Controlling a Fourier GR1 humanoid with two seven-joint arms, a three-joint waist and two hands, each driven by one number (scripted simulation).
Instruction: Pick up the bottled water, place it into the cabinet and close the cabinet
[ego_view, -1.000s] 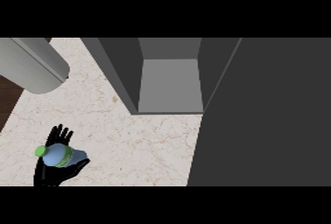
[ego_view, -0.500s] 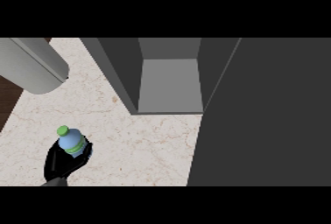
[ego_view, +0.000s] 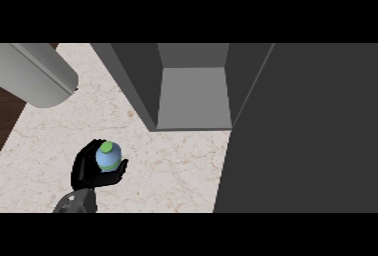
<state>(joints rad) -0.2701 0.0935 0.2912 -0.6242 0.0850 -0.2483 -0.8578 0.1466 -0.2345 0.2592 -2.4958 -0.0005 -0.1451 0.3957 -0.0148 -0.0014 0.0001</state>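
The bottled water (ego_view: 108, 158), pale blue with a green cap, stands upright in my left hand (ego_view: 87, 174) at the lower left of the head view. The black fingers and thumb curl round the bottle's lower part. They sit over the marble counter (ego_view: 170, 165), left of and nearer to me than the open grey cabinet (ego_view: 193, 98). The cabinet's inside shows a bare grey floor. Its dark door (ego_view: 303, 130) stands open and fills the right side of the view. My right hand does not show.
A large grey cylinder-shaped appliance (ego_view: 33, 75) lies at the upper left, over the counter's edge. The cabinet's left wall (ego_view: 136, 80) stands between the hand and the cabinet's opening. A strip of dark wood floor (ego_view: 7, 112) shows at the far left.
The left hand has carried the bottle up and to the right, towards the cabinet. The bottle has turned from lying tilted in the hand to standing with its cap up.
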